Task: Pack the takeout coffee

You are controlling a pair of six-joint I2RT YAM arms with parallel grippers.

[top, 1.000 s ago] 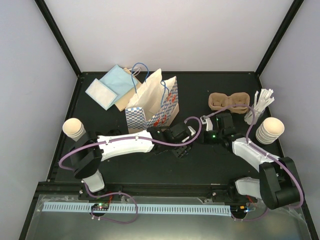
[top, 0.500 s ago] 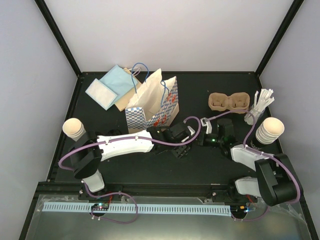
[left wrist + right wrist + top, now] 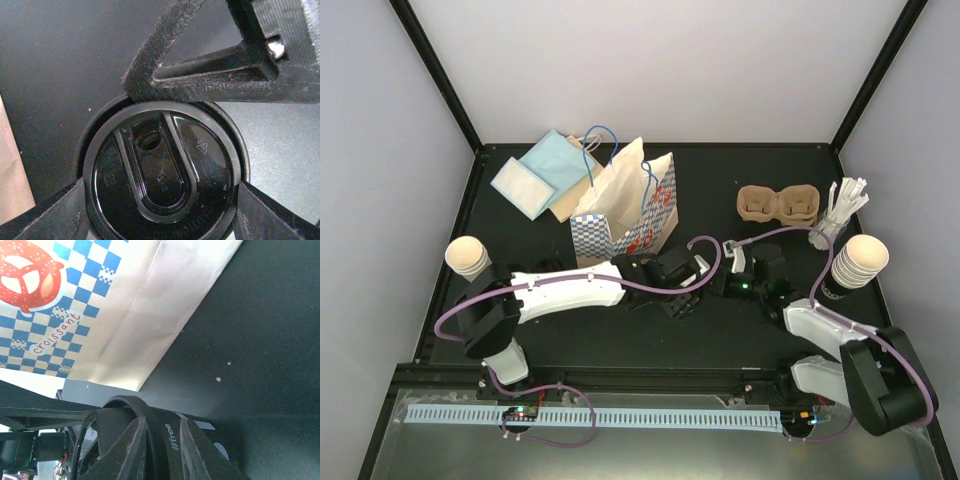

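Observation:
A small round black lid (image 3: 160, 170) fills the left wrist view, with a second black rim just behind it. My left gripper (image 3: 160, 202) is shut on this lid, one finger at each side of it. My right gripper (image 3: 165, 447) pinches a black paper cup (image 3: 125, 407) marked "#free". Its finger (image 3: 150, 65) reaches in from above in the left wrist view. The two grippers (image 3: 688, 288) (image 3: 720, 282) meet at mid-table, and the lid and cup are hidden between them there. The brown cup tray (image 3: 778, 203) lies empty at the back right. Paper cup stacks stand at the left (image 3: 467, 256) and right (image 3: 858, 260).
The blue-checked paper bag (image 3: 630, 205) stands open just behind the grippers and shows close in the right wrist view (image 3: 75, 305). Pale blue paper sheets (image 3: 535, 175) lie at the back left. White stir sticks (image 3: 842, 205) stand beside the tray.
My right arm has swung nearer and lower, and its wrist has moved toward the front while the gripper stays at the cup. The left arm has barely moved.

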